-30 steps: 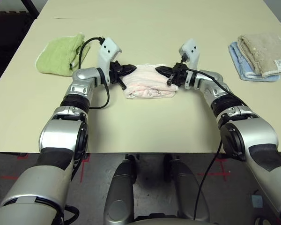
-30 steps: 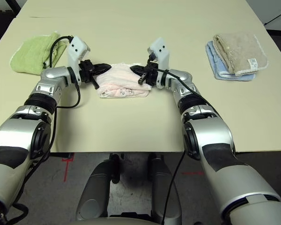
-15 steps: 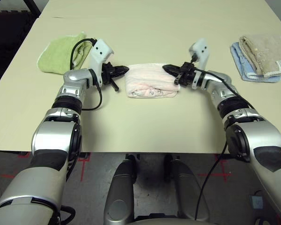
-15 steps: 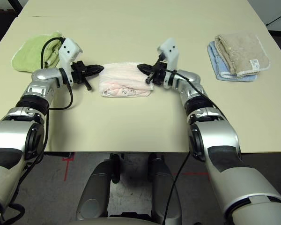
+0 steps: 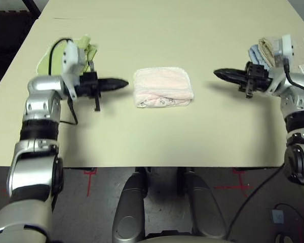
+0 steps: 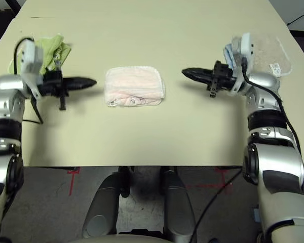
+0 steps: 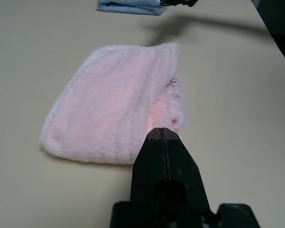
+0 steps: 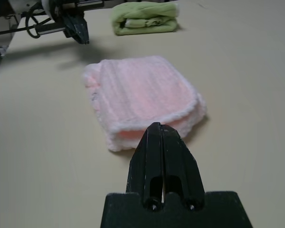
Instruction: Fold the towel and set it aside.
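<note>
Pink towel [image 5: 163, 87] lies folded mid-table, both the left gripper [image 5: 122, 83] and right gripper [image 5: 219, 74] clenched empty, apart from it. Folding looks done; next, grasp it and set it aside

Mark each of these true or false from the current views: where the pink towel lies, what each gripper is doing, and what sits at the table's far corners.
1. The pink towel lies folded on the table, between the two grippers. True.
2. The left gripper is shut on the pink towel. False: its fingers are shut on nothing, and it is apart from the towel.
3. The right gripper is shut and empty. True.
4. A light green towel lies on the robot's right side. False: it lies on the robot's left, behind the left arm.
5. The blue and beige towels are spread flat over the pink towel. False: they lie at the right, apart from it.
</note>
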